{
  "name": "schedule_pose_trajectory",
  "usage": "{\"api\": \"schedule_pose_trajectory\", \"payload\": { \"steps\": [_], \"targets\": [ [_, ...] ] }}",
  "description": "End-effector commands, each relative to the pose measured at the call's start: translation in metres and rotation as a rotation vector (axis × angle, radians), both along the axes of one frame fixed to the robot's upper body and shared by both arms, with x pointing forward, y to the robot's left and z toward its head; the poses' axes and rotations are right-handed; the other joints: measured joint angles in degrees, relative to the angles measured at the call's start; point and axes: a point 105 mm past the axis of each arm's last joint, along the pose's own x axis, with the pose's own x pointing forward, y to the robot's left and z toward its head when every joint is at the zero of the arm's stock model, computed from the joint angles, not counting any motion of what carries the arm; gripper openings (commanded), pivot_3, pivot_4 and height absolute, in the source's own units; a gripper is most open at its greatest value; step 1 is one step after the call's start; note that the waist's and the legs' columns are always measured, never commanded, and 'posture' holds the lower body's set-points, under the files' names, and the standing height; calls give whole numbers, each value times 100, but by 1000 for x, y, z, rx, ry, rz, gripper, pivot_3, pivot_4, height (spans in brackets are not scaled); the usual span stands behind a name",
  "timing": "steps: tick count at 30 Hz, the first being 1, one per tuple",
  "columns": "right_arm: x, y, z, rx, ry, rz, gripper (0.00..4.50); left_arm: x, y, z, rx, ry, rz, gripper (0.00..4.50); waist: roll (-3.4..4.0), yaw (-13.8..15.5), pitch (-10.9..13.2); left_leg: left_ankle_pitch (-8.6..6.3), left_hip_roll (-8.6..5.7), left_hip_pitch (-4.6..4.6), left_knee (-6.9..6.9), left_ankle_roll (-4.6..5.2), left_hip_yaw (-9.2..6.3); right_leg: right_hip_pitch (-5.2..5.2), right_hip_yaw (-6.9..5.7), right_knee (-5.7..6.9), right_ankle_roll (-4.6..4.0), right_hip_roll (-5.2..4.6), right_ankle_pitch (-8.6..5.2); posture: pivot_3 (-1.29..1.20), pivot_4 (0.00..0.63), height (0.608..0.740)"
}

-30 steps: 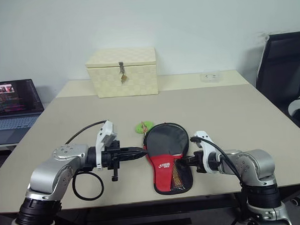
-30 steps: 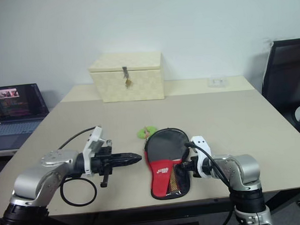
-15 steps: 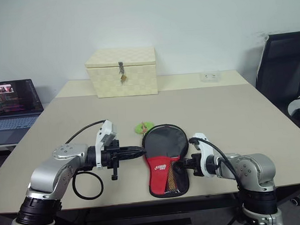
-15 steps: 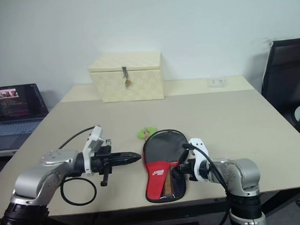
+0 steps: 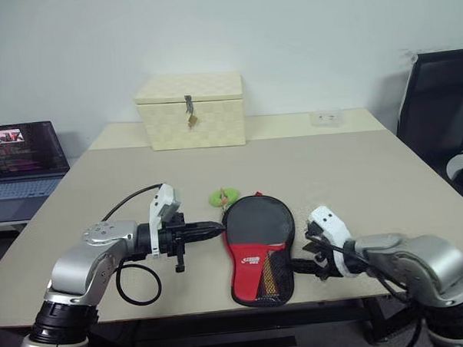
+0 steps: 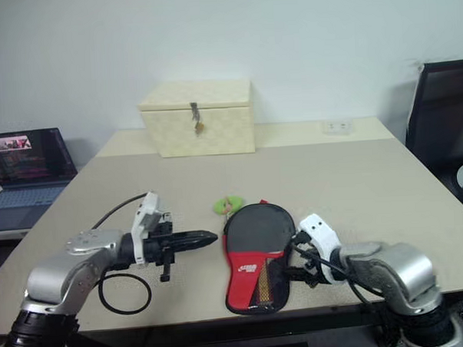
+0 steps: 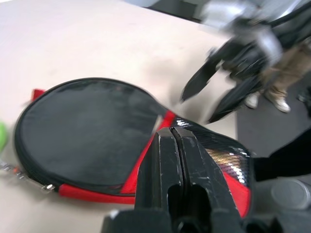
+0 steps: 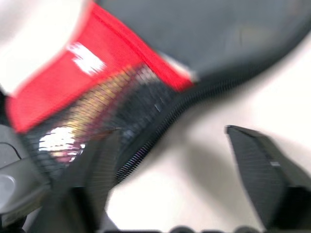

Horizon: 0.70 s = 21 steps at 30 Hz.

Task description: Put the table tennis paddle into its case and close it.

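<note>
On the wide beige surface [image 5: 354,176], the biggest thing is the cream checker-textured box [image 5: 190,111], latched shut and standing at the far side near the wall. Off the surface's left edge an open laptop [image 5: 23,161] shows a lit screen, and a black chair [image 5: 436,111] stands off the right edge. Near the front edge lies the case [image 5: 258,245], flat, round black end pointing away, red panel with white logo and mesh pocket toward the robot. The table tennis paddle itself cannot be made out; whether it sits inside the case cannot be told. The left tool [image 5: 216,230] points level toward the case's left rim, fingers pressed together, gripping nothing. The right tool [image 5: 307,266] hangs just beside the case's narrow near end, fingers spread apart and empty. A small green object [image 5: 222,195] lies just beyond the case.
</note>
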Motion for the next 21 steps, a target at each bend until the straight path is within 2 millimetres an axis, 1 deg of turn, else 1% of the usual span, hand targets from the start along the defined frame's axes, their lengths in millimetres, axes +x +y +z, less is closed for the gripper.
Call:
{"api": "schedule_pose_trajectory", "payload": {
  "steps": [1, 2, 4, 5, 7, 10, 13, 16, 20, 21],
  "targets": [
    [13, 18, 39, 128, -118, 87, 4455, 8, 7, 12, -17, -46, 53, 0, 0, -10, 0, 0, 0, 1, 0, 0, 0, 0, -1, 2, -1, 1, 0, 0, 150, 740],
    [18, 21, 44, 147, -132, 83, 4455, 10, 9, 12, -19, -43, 63, 0, 0, -12, 0, 0, 1, 2, 0, 0, -1, 0, -2, 2, -2, 2, 1, 0, 150, 740],
    [35, 29, 47, 160, -167, 61, 4455, 14, 12, 12, -23, -44, 86, 0, -2, 3, -1, 0, 2, 1, 1, 0, -4, 0, -3, 3, -4, 3, 2, 0, 150, 740],
    [44, 34, 45, 163, -181, 47, 4455, 17, 14, 11, -21, -47, 104, 0, -2, 7, -1, 0, 2, 1, 1, 0, -5, 1, -3, 1, -15, 3, 9, 0, 150, 740],
    [62, 46, 36, 166, -189, 12, 4455, 27, 19, 8, -12, -55, 162, 0, -2, 9, -1, 0, 2, 0, 0, 0, -1, 0, -2, 2, -27, 2, 16, 0, 150, 740],
    [76, 61, 19, 171, -178, -20, 4500, 44, 25, 7, -27, -88, 258, 589, -3, 30, -1, 0, 2, -4, 0, 0, -1, -1, -2, 1, -27, -2, 16, 0, 150, 740],
    [85, 70, 5, 169, -170, -62, 4500, 64, 32, 10, -6, -158, 357, 1643, -3, 80, -1, 0, 2, -14, 0, 0, -1, -8, -5, 0, -26, -9, 16, 0, 150, 740],
    [88, 75, -1, 191, -163, -106, 4500, 84, 39, 11, 21, -202, 449, 2763, -3, 138, -2, 1, 1, -14, 1, -1, -4, -8, -10, 0, -26, -23, 17, 0, 150, 740],
    [85, 80, -6, 213, -145, -122, 4500, 110, 37, 7, 33, -198, 514, 4253, -3, 179, -2, 1, -2, -13, 3, -1, -6, -6, -15, 2, -26, -23, 17, 0, 150, 740],
    [84, 81, -6, 215, -142, -126, 4500, 118, 36, 4, 44, -185, 537, 4461, -3, 187, -2, 1, -4, -14, 3, -1, -6, -6, -17, 2, -26, -23, 17, 0, 150, 740]
  ]
}}
